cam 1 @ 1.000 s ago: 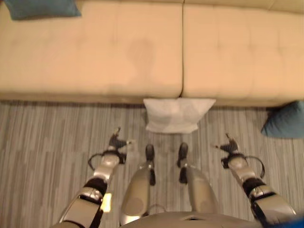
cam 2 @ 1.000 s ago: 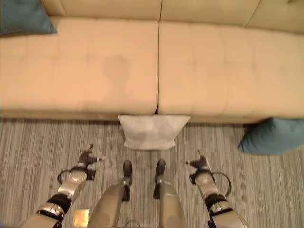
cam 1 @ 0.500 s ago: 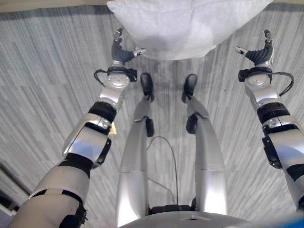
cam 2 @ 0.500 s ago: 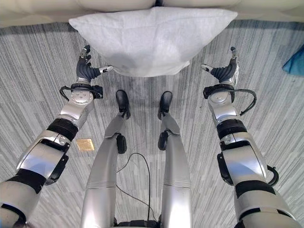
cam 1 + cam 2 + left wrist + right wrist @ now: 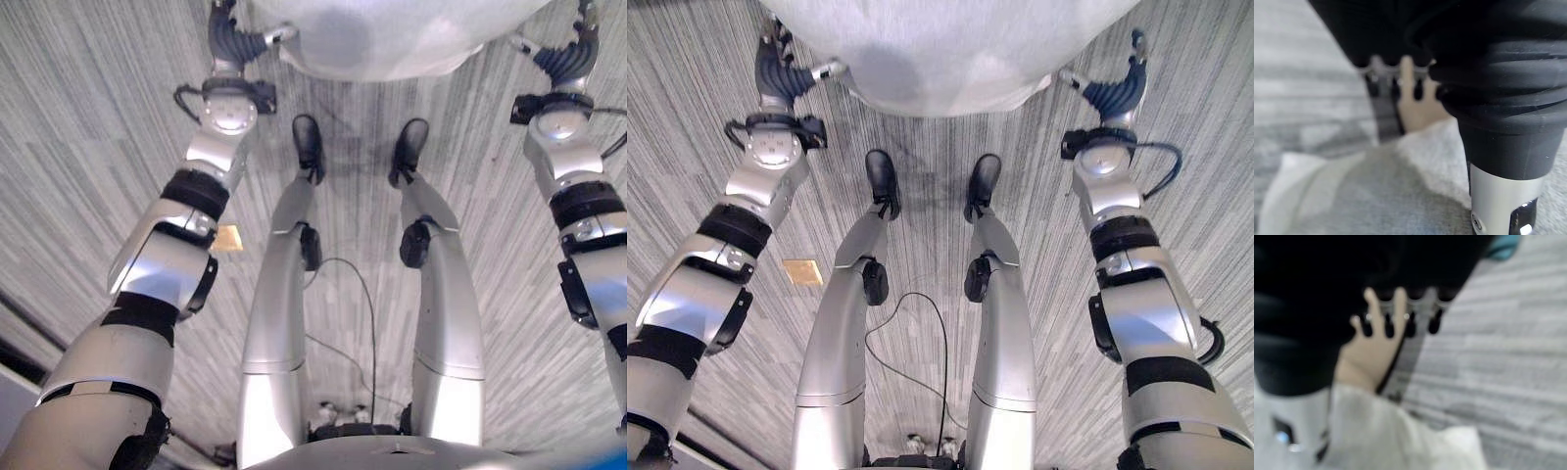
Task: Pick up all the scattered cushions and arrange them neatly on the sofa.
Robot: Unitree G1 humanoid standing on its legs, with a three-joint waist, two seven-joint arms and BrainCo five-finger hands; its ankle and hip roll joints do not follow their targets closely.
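Both hands flank the white cushion on the floor, fingers apart

My left hand (image 5: 784, 73) and right hand (image 5: 1115, 90) are spread and clamped on nothing. The cushion (image 5: 940, 49) lies between them on the striped carpet (image 5: 686, 176), long axis running hand to hand; the left thumb sits at its edge, the right just beside.

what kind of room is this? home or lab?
Probably a home-style living room, though that's not certain: grey striped carpet covers the floor, a white cushion lies on it, and the beige sofa base shows just behind the cushion.
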